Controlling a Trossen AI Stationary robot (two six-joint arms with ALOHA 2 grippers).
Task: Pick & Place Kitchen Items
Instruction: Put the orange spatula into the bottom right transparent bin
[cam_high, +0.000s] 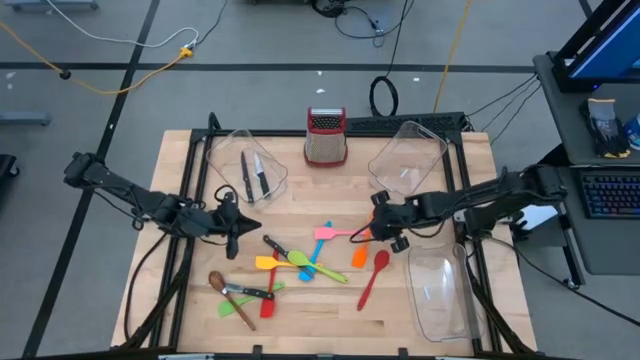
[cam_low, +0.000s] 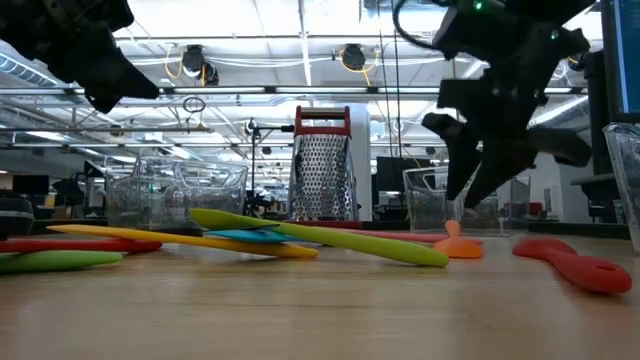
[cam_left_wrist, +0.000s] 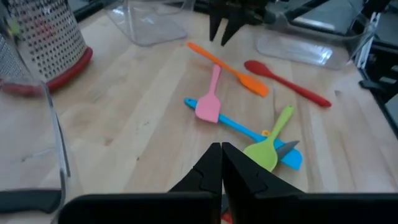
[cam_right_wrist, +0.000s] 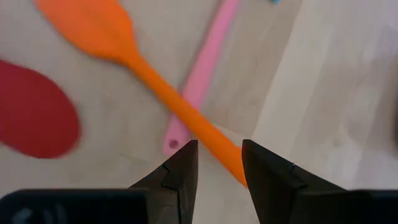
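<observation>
Utensils lie loose on the wooden table. They include an orange spatula, a pink spatula, a red spoon, blue, green and yellow spatulas, and a brown spoon. My right gripper is open and points steeply down. Its fingers stand over the free end of the orange spatula's handle, one on each side, and I see no touch. The pink spatula's handle lies beside it. My left gripper is shut and empty, above the table left of the pile.
A clear bin at the far left holds two black-handled knives. Another clear bin stands at the far right, and a third at the near right. A metal grater stands at the far middle. A knife lies near the brown spoon.
</observation>
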